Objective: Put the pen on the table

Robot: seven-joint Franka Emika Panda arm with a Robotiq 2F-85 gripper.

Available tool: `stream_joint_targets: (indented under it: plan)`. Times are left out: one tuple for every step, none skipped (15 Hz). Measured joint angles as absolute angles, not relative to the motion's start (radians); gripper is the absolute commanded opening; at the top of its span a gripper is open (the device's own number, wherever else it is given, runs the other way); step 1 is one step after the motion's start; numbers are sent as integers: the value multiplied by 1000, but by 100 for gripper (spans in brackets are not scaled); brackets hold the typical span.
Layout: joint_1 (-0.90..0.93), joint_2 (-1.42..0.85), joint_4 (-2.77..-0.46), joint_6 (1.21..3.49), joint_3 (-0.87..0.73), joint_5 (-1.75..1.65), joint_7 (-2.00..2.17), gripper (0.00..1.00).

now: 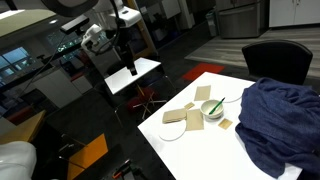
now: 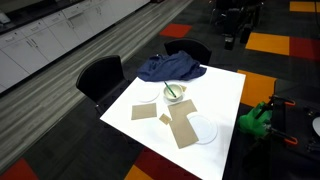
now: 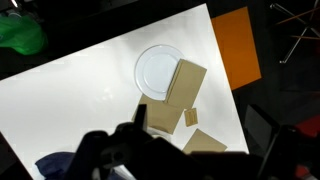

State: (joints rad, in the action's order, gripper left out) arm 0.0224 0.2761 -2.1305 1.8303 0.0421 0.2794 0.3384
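The thin dark green pen lies in a small bowl on the large white table. It rests across the bowl's rim and shows in both exterior views. My gripper hangs high above the table. In the wrist view my gripper is a dark blur with its fingers apart and nothing between them. That view looks down on the table from high up. The bowl and pen are hidden there behind my gripper.
A dark blue cloth lies heaped at one end of the table. A white plate and several cardboard pieces lie near the bowl. Black chairs stand at the table. A green object sits beside it.
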Motion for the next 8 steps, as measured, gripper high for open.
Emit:
stream_joint_targets:
  plan:
    - [22,259,-2130,1852,42,279,338,100]
    - [22,243,-2129,1878,42,279,336,100]
    - [22,227,-2127,1899,42,279,334,100]
    - [22,210,-2125,1921,42,278,333,100]
    - [22,192,-2122,1941,42,276,329,100]
    - [22,174,-2116,1959,42,274,319,100]
    - [22,157,-2111,1978,41,270,313,100]
    - [22,138,-2107,2001,40,262,305,100]
